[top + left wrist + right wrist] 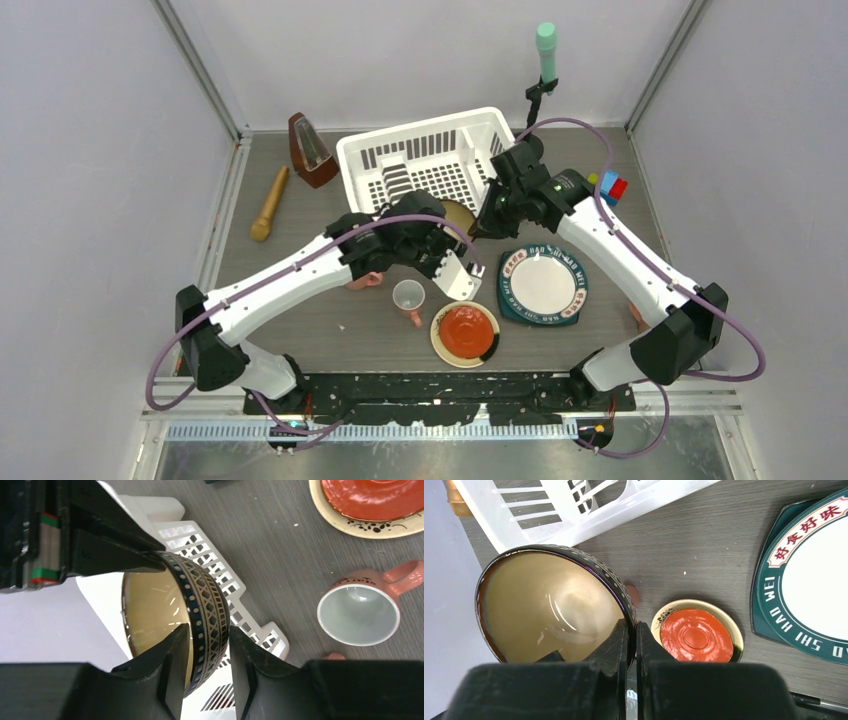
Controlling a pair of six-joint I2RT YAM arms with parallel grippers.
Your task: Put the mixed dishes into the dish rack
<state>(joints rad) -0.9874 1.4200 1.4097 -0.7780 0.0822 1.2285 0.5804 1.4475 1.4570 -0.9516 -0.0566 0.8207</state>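
Observation:
The small brown bowl (458,214) (205,600) (549,605) hangs tipped on its side just in front of the dish rack (420,125) (200,540) (589,515). My right gripper (487,222) (631,625) is shut on its rim. My left gripper (452,232) (207,630) straddles the patterned wall, one finger inside and one outside, still closing. A pink mug (408,297) (360,612) lies on the table; another pink mug (365,281) peeks from under the left arm. The teal-rimmed plate (515,290) (784,580) and the cream plate with red centre (465,333) (370,500) (696,635) lie near the front.
A wooden stick (269,203) and a brown metronome-like object (312,150) sit left of the rack. Coloured blocks (610,186) lie at its right. A green-topped post (546,45) stands beside it. Walls close in the table's sides.

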